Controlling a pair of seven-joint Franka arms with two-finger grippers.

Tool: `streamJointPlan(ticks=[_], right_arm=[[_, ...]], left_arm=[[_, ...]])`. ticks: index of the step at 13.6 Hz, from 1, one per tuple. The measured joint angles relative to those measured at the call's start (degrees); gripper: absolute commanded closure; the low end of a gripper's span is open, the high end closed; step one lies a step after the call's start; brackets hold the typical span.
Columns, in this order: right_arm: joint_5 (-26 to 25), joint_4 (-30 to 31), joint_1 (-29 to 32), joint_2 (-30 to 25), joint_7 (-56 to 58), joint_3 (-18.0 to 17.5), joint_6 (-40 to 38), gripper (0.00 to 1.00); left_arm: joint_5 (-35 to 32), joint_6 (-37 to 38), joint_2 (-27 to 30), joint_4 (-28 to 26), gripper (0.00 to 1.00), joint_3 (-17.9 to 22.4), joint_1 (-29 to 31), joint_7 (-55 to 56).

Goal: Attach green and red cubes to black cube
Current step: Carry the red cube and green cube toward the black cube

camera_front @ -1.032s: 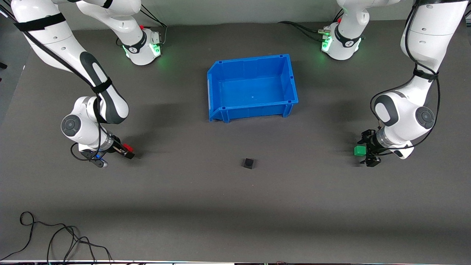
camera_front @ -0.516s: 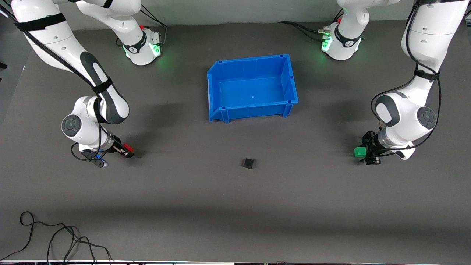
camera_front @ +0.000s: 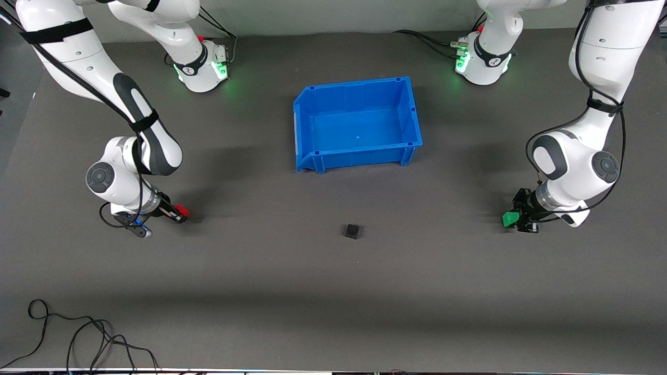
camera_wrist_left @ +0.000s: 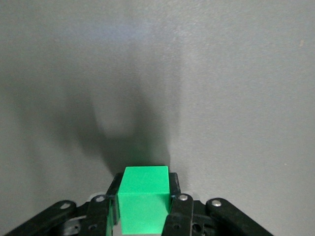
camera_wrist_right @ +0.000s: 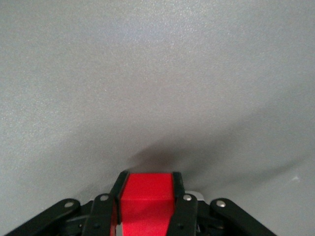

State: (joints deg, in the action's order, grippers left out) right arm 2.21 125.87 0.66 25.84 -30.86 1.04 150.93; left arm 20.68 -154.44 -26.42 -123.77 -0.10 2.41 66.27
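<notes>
The black cube [camera_front: 353, 230] sits on the dark table, nearer the front camera than the blue bin. My left gripper [camera_front: 513, 219] is shut on the green cube [camera_front: 509, 218] low over the table at the left arm's end; the green cube [camera_wrist_left: 143, 197] shows between the fingers in the left wrist view. My right gripper [camera_front: 180, 212] is shut on the red cube [camera_front: 181, 210] low over the table at the right arm's end; the red cube [camera_wrist_right: 147, 199] fills the gap between the fingers in the right wrist view. Both held cubes are far from the black cube.
An empty blue bin [camera_front: 307, 156] stands mid-table, farther from the front camera than the black cube. A black cable [camera_front: 78, 333] lies on the table near the front edge at the right arm's end.
My left gripper has hardly moved with the green cube. My right gripper has shifted slightly with the red cube. The black cube has not moved.
</notes>
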Motion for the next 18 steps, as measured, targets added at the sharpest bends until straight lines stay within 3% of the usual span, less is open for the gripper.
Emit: streamJointPlan(ticks=[5, 8, 11, 14, 18], right_arm=[[0.45, -0.09, -0.01, 0.00, -2.32, -0.01, 0.79, 1.00], [7.11, -1.34, -2.05, 0.01, -9.11, -0.31, 0.91, 1.00], [14.06, -4.20, -8.46, 0.40, -20.41, -0.52, 0.91, 1.00], [14.66, -8.70, -13.28, 2.61, -36.35, -0.61, 0.84, 1.00], [14.66, -15.51, -19.16, 6.43, -53.03, -0.47, -2.31, 1.00]], left_arm=[[0.06, 1.74, 0.01, 1.45, 0.72, 0.01, 0.05, 0.13], [0.11, 3.00, 0.04, 2.94, 0.73, 0.01, 0.10, 0.24], [0.23, 10.44, 0.22, 8.93, 0.73, 0.01, 0.12, 1.18], [0.23, 16.16, 0.25, 14.82, 0.73, -0.22, -0.03, 4.71], [0.24, 16.58, -0.47, 16.77, 0.73, -0.99, -4.31, 12.41]])
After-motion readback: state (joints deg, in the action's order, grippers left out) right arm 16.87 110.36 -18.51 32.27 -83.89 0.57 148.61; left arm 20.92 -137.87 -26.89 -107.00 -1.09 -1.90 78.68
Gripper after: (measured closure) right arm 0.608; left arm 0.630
